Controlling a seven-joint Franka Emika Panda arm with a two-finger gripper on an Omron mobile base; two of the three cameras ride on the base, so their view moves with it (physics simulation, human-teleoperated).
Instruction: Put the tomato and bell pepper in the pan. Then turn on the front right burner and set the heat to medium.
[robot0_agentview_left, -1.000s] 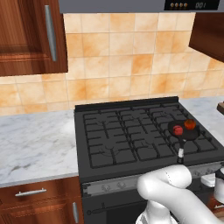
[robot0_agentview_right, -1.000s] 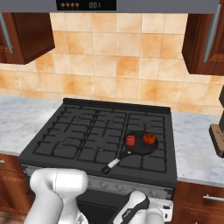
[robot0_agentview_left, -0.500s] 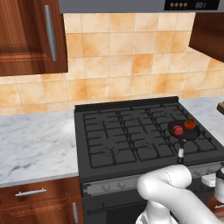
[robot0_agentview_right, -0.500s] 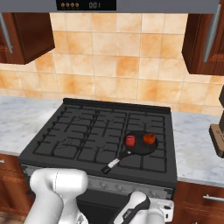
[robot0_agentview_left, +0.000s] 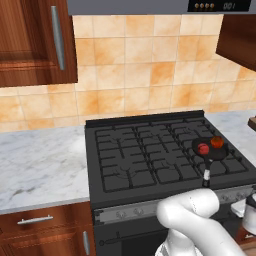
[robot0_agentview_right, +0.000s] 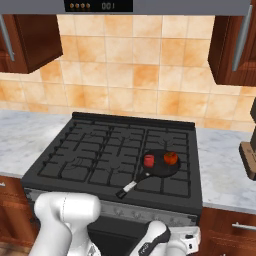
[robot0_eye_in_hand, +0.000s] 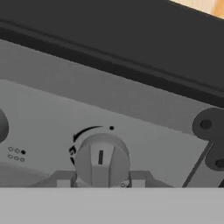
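the gripper has shifted slightly over the last second: both base views show it, so i read this as a turn under way at the knob, not a pause.

the tomato (robot0_agentview_right: 170, 158) and pepper (robot0_agentview_right: 149, 160) already sit inside the pan (robot0_agentview_right: 161, 169), pepper on the side nearer the middle of the stove (robot0_agentview_left: 125, 155), tomato toward the pan's far right rim. the pan rests on the front right burner (robot0_agentview_right: 172, 181). its handle (robot0_agentview_right: 128, 188) is the long axis, running from the pan toward the stove's front edge.

in the hand view i'm looking straight at a knob (robot0_eye_in_hand: 102, 159) on the front panel, just below the stove's top edge. its marker line points nearly straight up. the fingers (robot0_eye_in_hand: 101, 180) flank the knob; i can't tell whether they grip it.

so loading looks done; the knob turn remains to be finished.
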